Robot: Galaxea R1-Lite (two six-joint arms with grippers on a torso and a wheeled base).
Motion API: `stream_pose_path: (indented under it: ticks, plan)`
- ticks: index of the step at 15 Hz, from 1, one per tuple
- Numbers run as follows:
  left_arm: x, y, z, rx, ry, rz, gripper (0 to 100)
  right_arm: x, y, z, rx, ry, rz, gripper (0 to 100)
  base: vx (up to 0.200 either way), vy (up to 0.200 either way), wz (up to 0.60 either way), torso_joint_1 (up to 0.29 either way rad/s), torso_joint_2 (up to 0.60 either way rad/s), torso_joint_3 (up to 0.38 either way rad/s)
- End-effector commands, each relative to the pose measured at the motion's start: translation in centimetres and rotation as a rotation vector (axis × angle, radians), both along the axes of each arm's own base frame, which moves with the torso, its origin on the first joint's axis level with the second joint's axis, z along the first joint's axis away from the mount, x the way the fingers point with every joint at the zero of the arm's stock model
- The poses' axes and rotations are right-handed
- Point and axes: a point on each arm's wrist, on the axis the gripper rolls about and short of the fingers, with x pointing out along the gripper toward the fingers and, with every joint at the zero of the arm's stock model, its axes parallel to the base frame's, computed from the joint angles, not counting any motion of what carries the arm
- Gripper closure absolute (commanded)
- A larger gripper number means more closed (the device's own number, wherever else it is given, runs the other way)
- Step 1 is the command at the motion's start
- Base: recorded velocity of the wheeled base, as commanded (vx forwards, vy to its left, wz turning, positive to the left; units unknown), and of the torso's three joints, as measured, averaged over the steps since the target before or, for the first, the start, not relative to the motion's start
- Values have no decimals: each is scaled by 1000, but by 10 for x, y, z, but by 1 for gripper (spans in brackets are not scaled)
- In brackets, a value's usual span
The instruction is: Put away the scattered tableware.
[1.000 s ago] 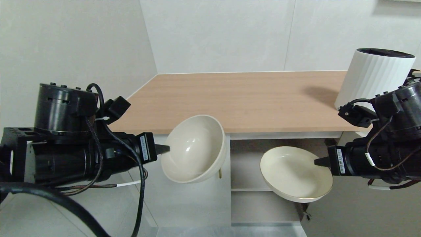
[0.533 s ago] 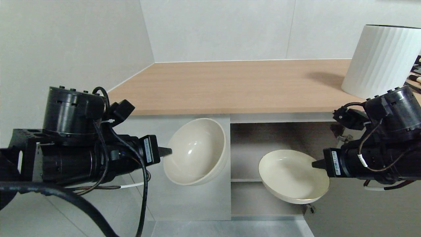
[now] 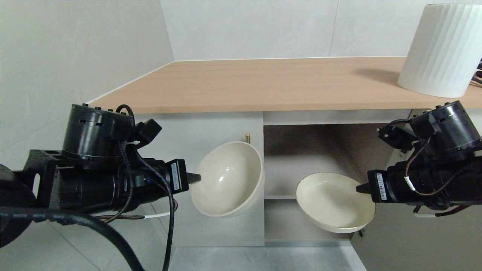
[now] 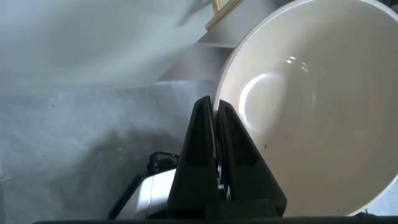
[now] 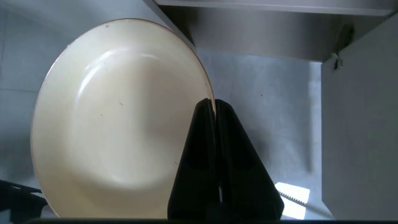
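Head view: bowl (image 3: 226, 180), plate (image 3: 331, 203) near open cupboard (image 3: 301, 150).

Deep bowl (image 3: 226, 184), rim clamped at left gripper (image 3: 196, 177) tip; shallow plate (image 3: 333, 201), rim clamped at right gripper (image 3: 359, 188) tip; open cabinet (image 3: 301, 150) beyond both.

We are finding no text that we can actually read. We are seeing one small white sticker (image 3: 176, 176) on the black housing of the left gripper (image 3: 196, 177), just behind the fingers pinching the bowl (image 3: 226, 180). We are seeing a matching sticker (image 3: 379, 187) on the right gripper (image 3: 359, 188), behind the fingers pinching the plate (image 3: 331, 199). Both are carrying dark barcode-like lines and tiny print, and we are failing to make out any letter or number on either.
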Motion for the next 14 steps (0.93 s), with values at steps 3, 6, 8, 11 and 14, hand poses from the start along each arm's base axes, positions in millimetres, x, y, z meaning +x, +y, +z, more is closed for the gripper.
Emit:
stream_pose_path:
  ticks: [3,6,8,11,14]
  plan:
    - [-2,-9,-7,15,23,-36,100,12,6,-11,-7,10,-2,100,0,0,0,0,0,0]
    - [-3,-14,-14,45,74,-56,100,45,19,-51,-69,82,-48,100,0,0,0,0,0,0]
    - [-5,-17,-18,71,115,-73,100,77,25,-90,-124,63,-145,100,0,0,0,0,0,0]
    - [-9,-16,-19,120,166,-93,100,113,24,-138,-83,48,-267,100,0,0,0,0,0,0]
    - [-9,-16,-19,122,165,-95,100,142,18,-186,-89,-16,-339,100,0,0,0,0,0,0]
